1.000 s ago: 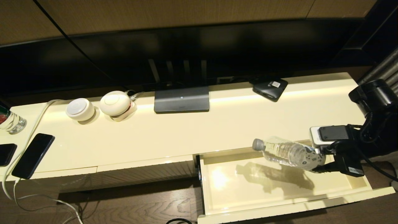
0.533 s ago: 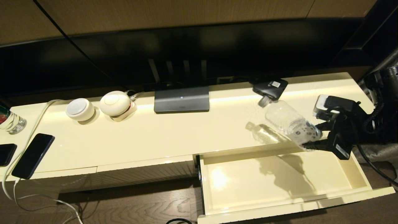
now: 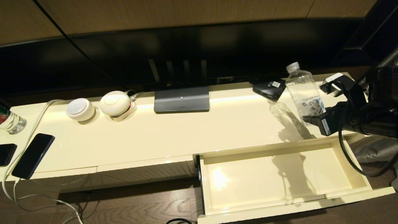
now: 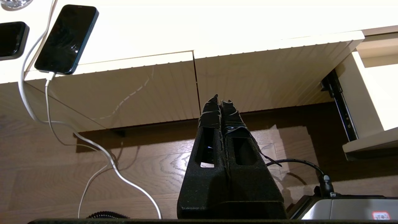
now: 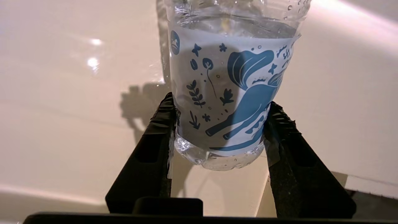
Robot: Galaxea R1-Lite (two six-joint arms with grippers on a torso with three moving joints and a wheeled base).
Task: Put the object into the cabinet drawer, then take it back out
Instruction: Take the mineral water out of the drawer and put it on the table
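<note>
The clear water bottle [image 3: 303, 90] with its pale cap stands nearly upright above the cabinet top's right end, held by my right gripper [image 3: 312, 118], which is shut on its lower labelled part. In the right wrist view the two black fingers press either side of the white-and-blue label on the bottle [image 5: 228, 93], and my right gripper [image 5: 220, 115] holds its base just off the cream surface. The cabinet drawer [image 3: 311, 202] is pulled out below, its smooth interior bare. My left gripper [image 4: 220, 104] is shut and parked low in front of the closed ribbed panels.
On the cabinet top [image 3: 186, 130] sit a black box [image 3: 270, 87] just left of the bottle, a grey stand base [image 3: 181, 99], two white round devices [image 3: 99, 107], phones [image 3: 32, 155] with cables, and a glass bottle [image 3: 9, 119] at far left. A dark screen spans the back.
The right gripper has carried the bottle from above the drawer back over the cabinet top and turned it from lying sideways to nearly upright. The left arm has not moved.
</note>
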